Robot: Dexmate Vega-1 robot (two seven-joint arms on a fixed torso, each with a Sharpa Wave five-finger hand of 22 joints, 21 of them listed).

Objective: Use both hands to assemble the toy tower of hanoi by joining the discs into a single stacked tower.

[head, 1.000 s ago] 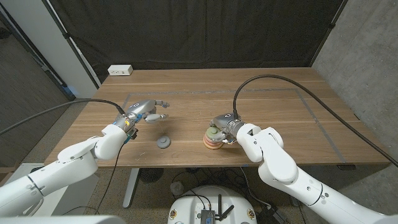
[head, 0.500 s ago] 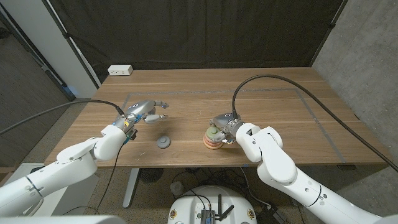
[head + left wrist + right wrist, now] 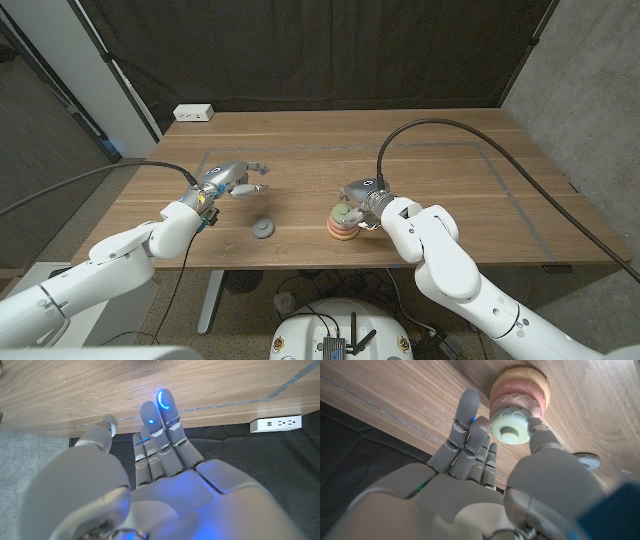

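Four discs stacked (image 3: 341, 226) near table's (image 3: 420, 150) front edge, little shifted over last second: right hand (image 3: 362, 200) stayed at stack, fingers (image 3: 466, 420) and thumb around green top disc (image 3: 509, 427), likely seating it. Left hand (image 3: 232, 180) hovered open, empty. Grey disc (image 3: 263, 229) lay apart, unstacked.

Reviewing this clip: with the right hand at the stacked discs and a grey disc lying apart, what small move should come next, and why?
Probably the left hand should come down toward the grey disc and grasp it. That disc lies alone on the table, apart from the stack, which the right hand has its fingers around. The left hand holds nothing, fingers spread, so it looks free to fetch the piece.
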